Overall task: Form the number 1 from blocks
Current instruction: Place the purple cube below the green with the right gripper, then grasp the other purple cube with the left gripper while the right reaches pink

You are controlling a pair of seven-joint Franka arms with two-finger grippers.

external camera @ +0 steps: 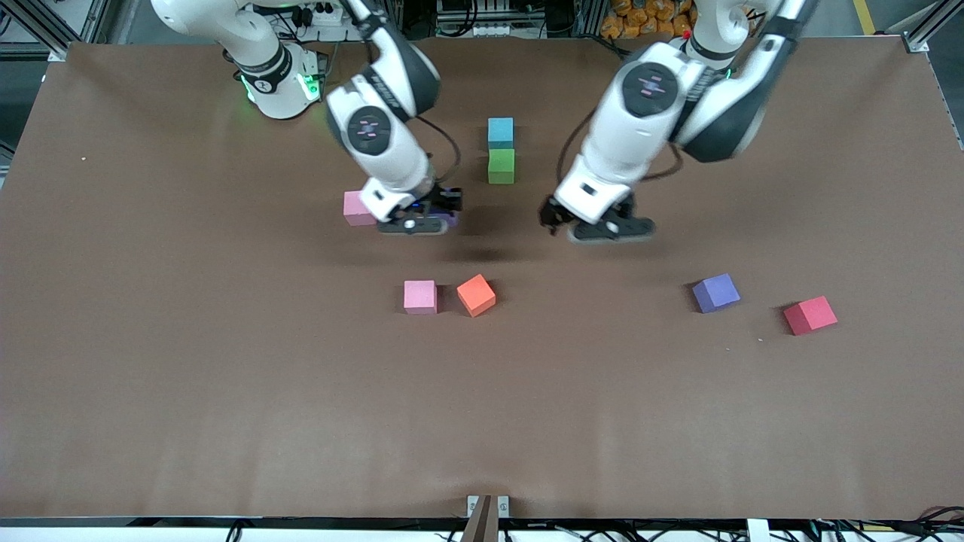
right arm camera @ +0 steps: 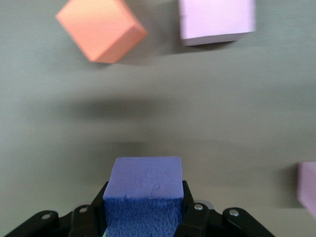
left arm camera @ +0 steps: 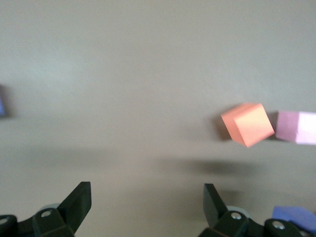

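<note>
My right gripper [external camera: 444, 213] is shut on a purple block [right arm camera: 144, 177], which it holds over the mat beside a pink block [external camera: 354, 209]. A light blue block [external camera: 500, 132] and a green block [external camera: 501, 166] touch in a line in the middle of the table. Nearer the front camera lie a second pink block [external camera: 419, 296] and an orange block [external camera: 476, 294]. Toward the left arm's end lie another purple block [external camera: 715, 293] and a red block [external camera: 810, 315]. My left gripper [external camera: 553, 218] hangs open over bare mat, nothing between its fingers [left arm camera: 79, 202].
Brown mat [external camera: 226, 391] covers the whole table. Both arms lean in over the middle, their hands close together on either side of the green block. In the right wrist view the orange block [right arm camera: 101, 28] and a pink block [right arm camera: 216, 19] lie ahead of the held one.
</note>
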